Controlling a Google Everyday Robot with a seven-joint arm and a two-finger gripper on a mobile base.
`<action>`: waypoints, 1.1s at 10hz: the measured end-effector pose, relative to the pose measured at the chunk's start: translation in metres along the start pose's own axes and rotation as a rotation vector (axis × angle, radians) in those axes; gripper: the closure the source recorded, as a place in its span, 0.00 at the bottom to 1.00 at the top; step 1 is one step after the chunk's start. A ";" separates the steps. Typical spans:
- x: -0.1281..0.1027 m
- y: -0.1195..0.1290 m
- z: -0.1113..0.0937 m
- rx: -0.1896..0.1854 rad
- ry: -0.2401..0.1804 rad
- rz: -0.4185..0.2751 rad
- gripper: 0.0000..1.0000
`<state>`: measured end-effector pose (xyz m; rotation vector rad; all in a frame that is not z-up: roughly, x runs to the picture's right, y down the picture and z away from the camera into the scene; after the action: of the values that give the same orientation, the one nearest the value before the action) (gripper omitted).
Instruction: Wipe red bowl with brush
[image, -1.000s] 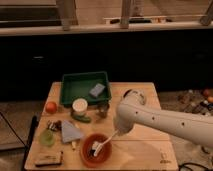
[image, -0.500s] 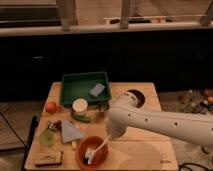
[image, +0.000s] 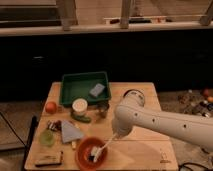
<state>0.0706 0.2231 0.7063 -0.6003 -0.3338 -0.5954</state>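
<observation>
Gripper (image: 116, 135) clenched on brush (image: 105, 144) handle, just right of red bowl (image: 80, 149) at near edge of counter (image: 145, 150). Brush tip sits inside bowl. White arm (image: 165, 122) enters from right, elbow raised mid-counter, wrist angled down-left.

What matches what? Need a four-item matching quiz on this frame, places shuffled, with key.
1. gripper
2. brush
3. grey block
4. orange fruit

A. inside the green tray
B. near the table's left edge
C. bristle end down in the red bowl
D. just up-right of the red bowl, shut on the brush handle

Pairs: 1-D, 2-C, 3-A, 4-B
</observation>
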 end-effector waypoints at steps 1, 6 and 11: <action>0.007 -0.003 0.001 0.002 0.009 0.020 0.97; 0.000 -0.025 0.015 0.001 0.008 0.017 0.97; -0.065 -0.022 0.018 -0.014 -0.048 -0.145 0.97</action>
<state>0.0044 0.2474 0.7004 -0.6077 -0.4211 -0.7238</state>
